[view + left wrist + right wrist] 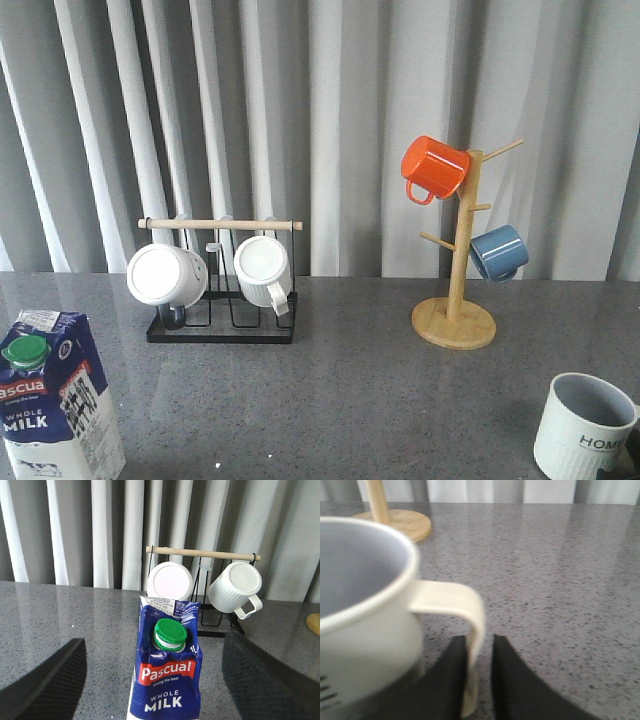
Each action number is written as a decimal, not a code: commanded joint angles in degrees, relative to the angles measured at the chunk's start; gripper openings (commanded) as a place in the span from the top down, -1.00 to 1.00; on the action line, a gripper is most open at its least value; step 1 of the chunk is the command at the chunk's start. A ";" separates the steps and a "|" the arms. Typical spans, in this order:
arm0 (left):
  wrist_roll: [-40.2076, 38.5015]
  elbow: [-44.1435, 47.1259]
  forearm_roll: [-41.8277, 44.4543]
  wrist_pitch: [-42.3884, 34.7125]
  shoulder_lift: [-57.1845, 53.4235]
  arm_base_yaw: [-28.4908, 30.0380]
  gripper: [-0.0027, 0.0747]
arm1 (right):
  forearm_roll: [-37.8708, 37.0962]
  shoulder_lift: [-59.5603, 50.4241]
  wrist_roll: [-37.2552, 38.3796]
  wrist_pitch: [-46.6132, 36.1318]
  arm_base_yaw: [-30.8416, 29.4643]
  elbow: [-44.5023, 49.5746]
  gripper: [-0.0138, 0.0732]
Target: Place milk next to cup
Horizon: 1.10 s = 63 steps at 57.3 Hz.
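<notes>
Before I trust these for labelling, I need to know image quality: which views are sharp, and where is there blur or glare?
Front view: sharp, the milk and cup cut off by the frame edges, soft sheen on the table. Left wrist view: carton lettering crisp, the near pincer fingers dark and soft. Right wrist view: the cup handle and right pincer are blurred from closeness; the background is clearer.

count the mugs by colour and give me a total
white mugs on the black rack: 2
orange mug on the wooden tree: 1
blue mug on the wooden tree: 1
pale grey-white mug with HOME lettering, on the table: 1
total: 5 mugs
</notes>
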 commanded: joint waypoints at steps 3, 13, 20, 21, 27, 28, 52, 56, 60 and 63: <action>-0.47 -1.95 -0.34 -4.19 -0.18 -0.31 -0.45 | -4.28 -1.88 0.73 -6.18 -0.21 -1.29 0.71; -0.47 -1.95 -0.34 -4.19 -0.18 -0.31 -0.45 | -6.12 -2.90 9.21 -10.75 1.35 -1.29 0.70; -0.47 -1.95 -0.34 -4.19 -0.18 -0.31 -0.45 | -2.44 -5.97 10.40 -7.12 6.47 -1.29 0.69; -0.47 -1.95 -0.34 -4.19 -0.18 -0.31 -0.45 | -1.10 -6.60 10.00 -6.00 7.72 -1.29 0.69; -0.47 -1.95 -0.34 -4.19 -0.18 -0.31 -0.45 | 7.01 -9.14 5.92 -2.22 14.14 -1.29 0.69; -0.47 -1.95 -0.34 -4.19 -0.18 -0.31 -0.45 | 9.13 -9.59 5.17 -1.72 15.81 -1.29 0.69; -0.47 -1.95 -0.34 -4.19 -0.18 -0.31 -0.45 | 50.24 -8.55 -26.78 8.66 44.27 -9.97 0.69; -0.47 -1.95 -0.34 -4.19 -0.18 -0.31 -0.45 | 56.00 -6.79 -29.86 8.08 46.69 -10.85 0.69; -0.47 -1.95 -0.34 -4.19 -0.18 -0.31 -0.45 | 58.35 -4.80 -31.82 5.50 48.36 -10.96 0.69; -0.47 -1.95 -0.34 -4.19 -0.18 -0.31 -0.45 | 58.84 -3.50 -31.87 3.41 49.04 -10.96 0.69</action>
